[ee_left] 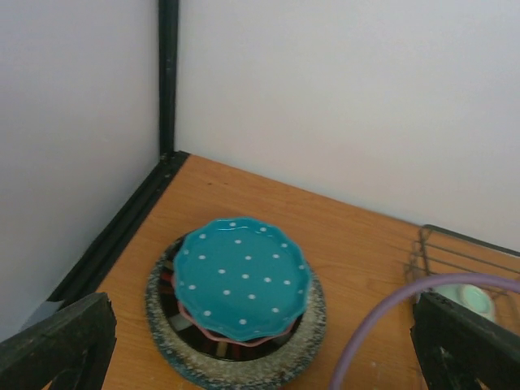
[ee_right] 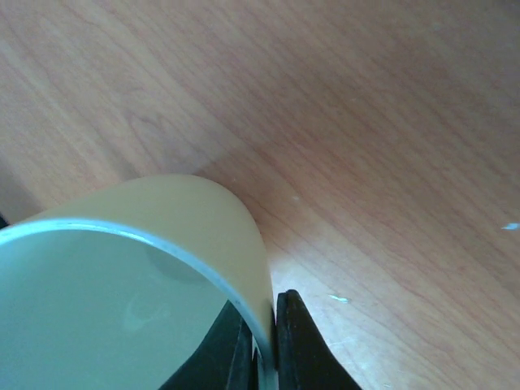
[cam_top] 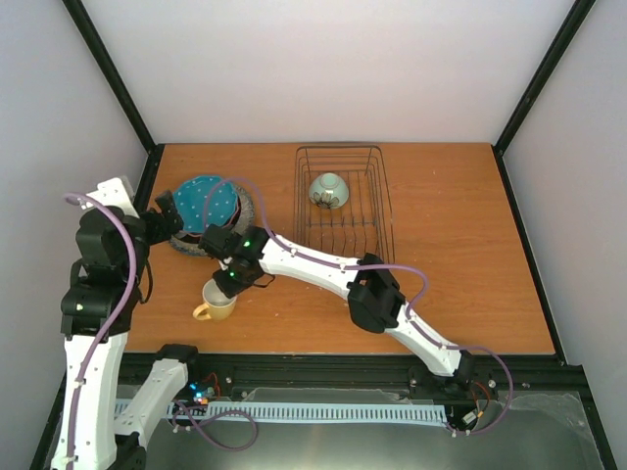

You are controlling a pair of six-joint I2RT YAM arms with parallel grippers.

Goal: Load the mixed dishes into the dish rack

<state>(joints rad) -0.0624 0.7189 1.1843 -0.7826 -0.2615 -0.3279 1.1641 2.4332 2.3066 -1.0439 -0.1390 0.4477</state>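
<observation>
Right wrist, right claw (ee_right: 264, 345) pinching mug (ee_right: 183, 215) rim

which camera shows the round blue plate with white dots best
The left wrist view: the round blue white-dotted plate is whole, large and unobstructed there, dots and scalloped rim clear. The top external view shows it smaller and partly covered at its edges. The right wrist view does not show it at all.

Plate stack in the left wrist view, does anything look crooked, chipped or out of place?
Nothing damaged or spilled. The blue dotted plate lies a little off-centre on the pink-red plate, whose rim peeks out mainly on the near side; both rest on the grey speckled plate.
</observation>
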